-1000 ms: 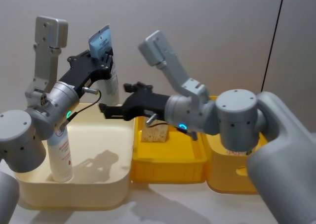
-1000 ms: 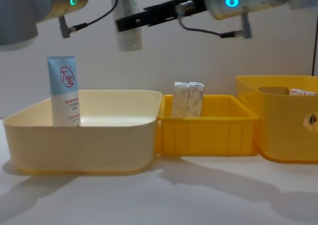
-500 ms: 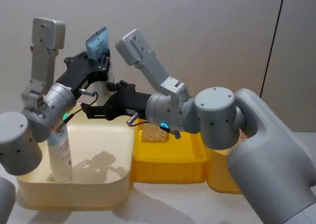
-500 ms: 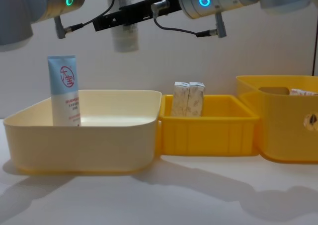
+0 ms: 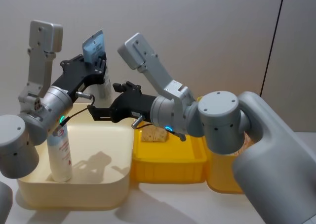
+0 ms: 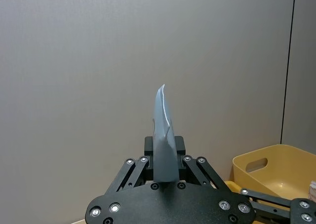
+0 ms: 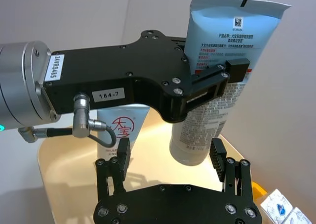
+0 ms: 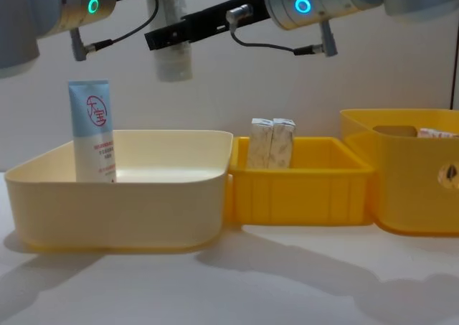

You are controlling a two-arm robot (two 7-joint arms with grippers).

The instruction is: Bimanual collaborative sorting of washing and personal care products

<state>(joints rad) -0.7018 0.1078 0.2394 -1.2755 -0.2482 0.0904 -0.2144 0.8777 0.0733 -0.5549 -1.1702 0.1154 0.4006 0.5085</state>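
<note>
A tube (image 8: pixel 93 131) stands upright in the cream bin (image 8: pixel 143 203). Above, the left gripper (image 5: pixel 98 71) pinches a second tube (image 7: pixel 232 31) flat end up, the right gripper (image 7: pixel 169 156) spread either side of its lower end. Beyond, two cartons (image 8: pixel 272 143) stand in the yellow bin (image 8: pixel 301 189).

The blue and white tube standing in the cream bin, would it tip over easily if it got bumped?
The standing tube is tall and narrow on its small round end, so a sideways nudge would likely topple it inside the cream bin. It looks like thin plastic, so probably light and squeezable, like the held tube in the left gripper.
</note>
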